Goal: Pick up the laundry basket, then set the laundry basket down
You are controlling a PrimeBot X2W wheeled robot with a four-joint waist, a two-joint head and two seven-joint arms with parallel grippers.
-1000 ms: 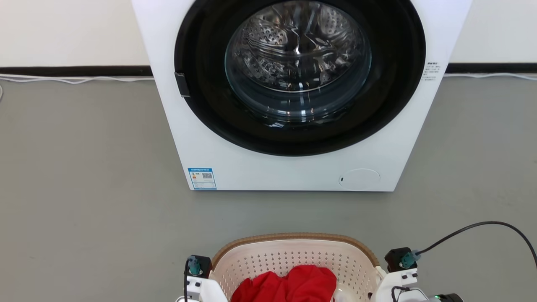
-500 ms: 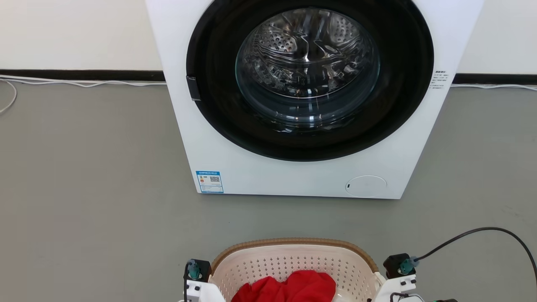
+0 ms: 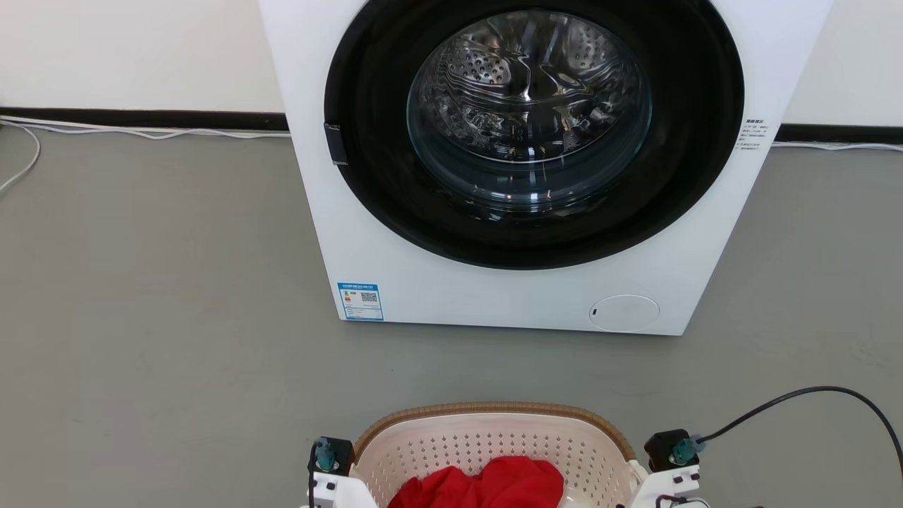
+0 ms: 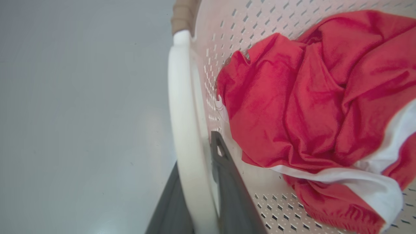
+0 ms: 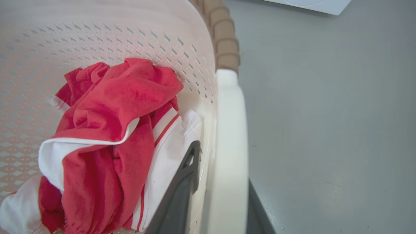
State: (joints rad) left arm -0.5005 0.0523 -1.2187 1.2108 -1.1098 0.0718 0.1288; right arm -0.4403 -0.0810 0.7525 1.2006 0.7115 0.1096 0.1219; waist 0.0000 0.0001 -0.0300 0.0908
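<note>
Your left wrist block (image 3: 337,449): black, teal connector (image 3: 325,456), white bracket (image 3: 331,488) beneath. Your right wrist block (image 3: 662,444): same, black cable (image 3: 811,389) looping off. Your left hand (image 4: 195,152) and right hand (image 5: 222,162): fingers (image 4: 229,188) dark grey, tapered, slotted near tips.

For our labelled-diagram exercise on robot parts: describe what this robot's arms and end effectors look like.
The left end effector and right end effector each have two flat dark grey fingers tapering to a point, with a small slot near the tip. In the head view, white wrist housings carry black blocks with teal connectors; a black cable loops from the right one.
</note>
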